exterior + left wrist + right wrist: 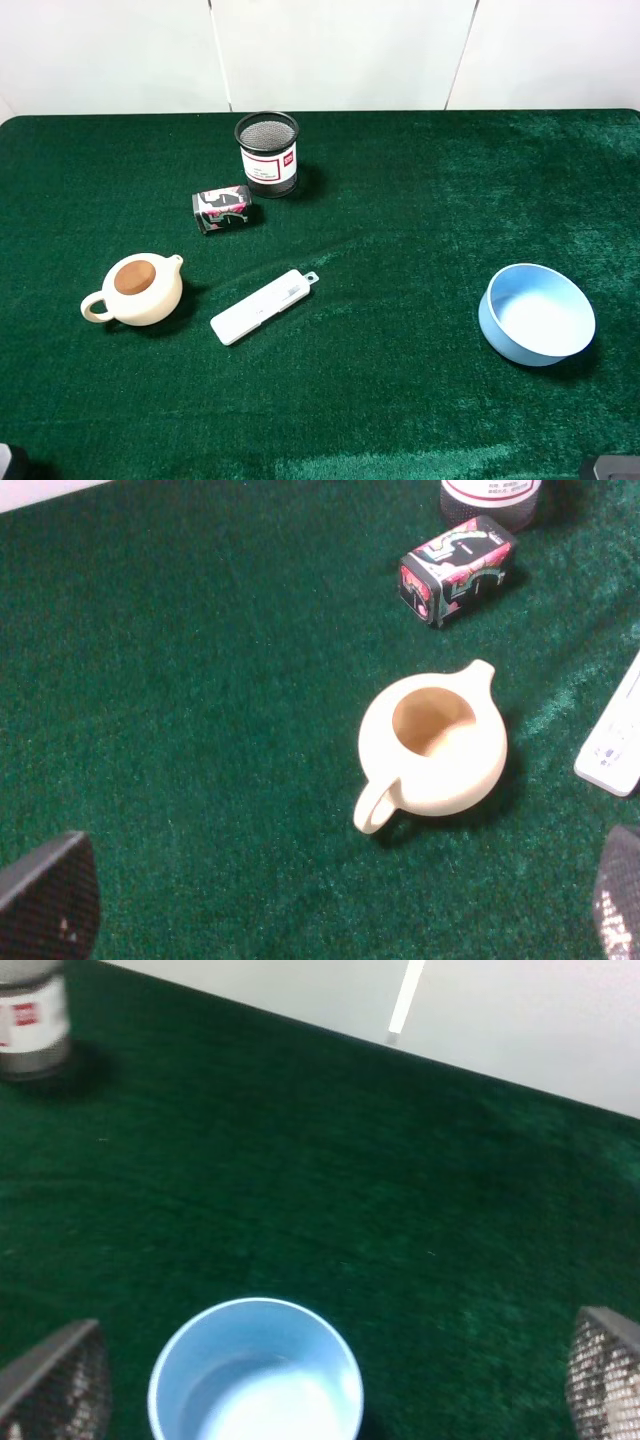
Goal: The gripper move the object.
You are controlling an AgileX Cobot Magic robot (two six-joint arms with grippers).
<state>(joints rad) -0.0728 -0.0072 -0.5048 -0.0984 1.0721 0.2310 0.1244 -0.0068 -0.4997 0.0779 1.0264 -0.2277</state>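
Observation:
The cream-white teapot stands upright on the green cloth at the left, with its loop handle to the left, short spout to the upper right and a brown round top. In the left wrist view the teapot sits ahead of my left gripper. The gripper is open and empty, its two dark fingertips wide apart and short of the pot. My right gripper is open and empty, with the light-blue bowl between its fingertips, off to one side.
A white flat case lies right of the teapot. A small patterned box and a black mesh pen cup stand behind it. The light-blue bowl sits at the right. The green table ends at a white wall.

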